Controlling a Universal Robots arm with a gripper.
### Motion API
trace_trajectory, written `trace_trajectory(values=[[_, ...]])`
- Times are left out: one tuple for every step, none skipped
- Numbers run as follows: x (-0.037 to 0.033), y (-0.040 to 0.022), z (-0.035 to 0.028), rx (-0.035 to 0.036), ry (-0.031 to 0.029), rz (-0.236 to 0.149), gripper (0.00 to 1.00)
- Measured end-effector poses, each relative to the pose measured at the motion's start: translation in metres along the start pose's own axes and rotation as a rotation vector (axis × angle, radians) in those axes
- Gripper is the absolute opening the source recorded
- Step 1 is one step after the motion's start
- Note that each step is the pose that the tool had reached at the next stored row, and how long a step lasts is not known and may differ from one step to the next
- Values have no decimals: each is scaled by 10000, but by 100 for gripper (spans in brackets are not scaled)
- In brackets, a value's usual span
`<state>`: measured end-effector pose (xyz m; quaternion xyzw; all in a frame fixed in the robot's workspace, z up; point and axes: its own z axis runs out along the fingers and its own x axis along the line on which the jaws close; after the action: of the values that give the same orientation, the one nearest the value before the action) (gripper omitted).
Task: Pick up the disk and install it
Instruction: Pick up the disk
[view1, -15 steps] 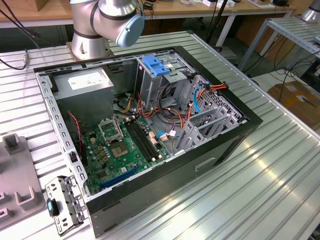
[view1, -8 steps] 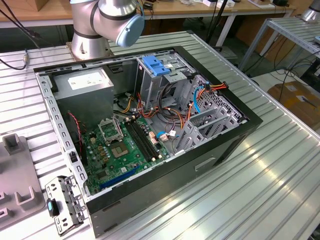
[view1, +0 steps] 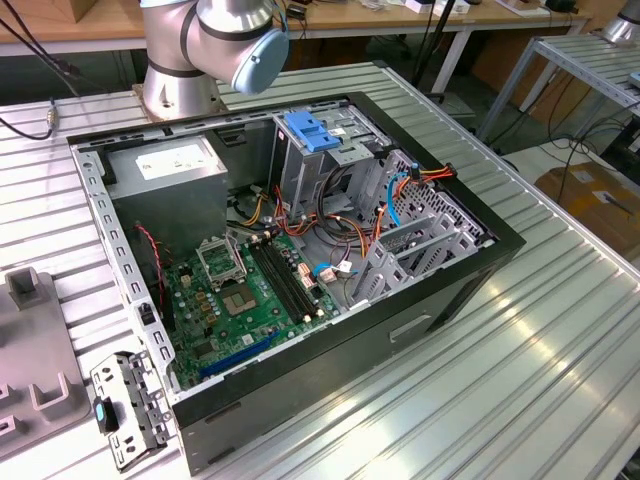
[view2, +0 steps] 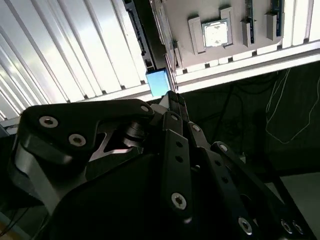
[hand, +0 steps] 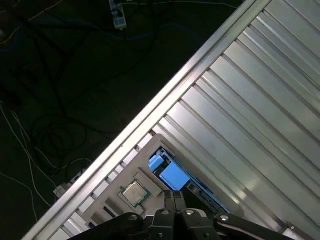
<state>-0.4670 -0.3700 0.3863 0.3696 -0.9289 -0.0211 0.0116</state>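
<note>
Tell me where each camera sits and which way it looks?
Exterior view: off the arm, up high, looking down into the open computer case on the ribbed table; the arm's base and joint show beyond the case.
Second wrist view: on the arm, looking along the gripper at the disk and its blue end; the gripper's black links sit close in front.
First wrist view: also on the arm, looking past the gripper at the disk, the table's edge and the floor.
Shared: both wrist views see the disk and a square chip.
</note>
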Motion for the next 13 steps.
trace_trajectory(values=[[0,0,0,4,30,-628,11],[0,0,0,7,55,-1166,11],[0,0,0,8,62,-1297,11],[0,0,0,8,68,-1417,11],[0,0,0,9,73,-1538,11],[0,0,0,10,80,-1669,11],[0,0,0,11,86,-1802,11],[0,0,0,11,90,-1892,11],[0,0,0,12,94,-1985,11],[0,0,0,12,96,-2009,11],[0,0,0,12,97,-2013,11],[0,0,0,13,98,-2053,11],[0,0,0,13,100,-2088,11]])
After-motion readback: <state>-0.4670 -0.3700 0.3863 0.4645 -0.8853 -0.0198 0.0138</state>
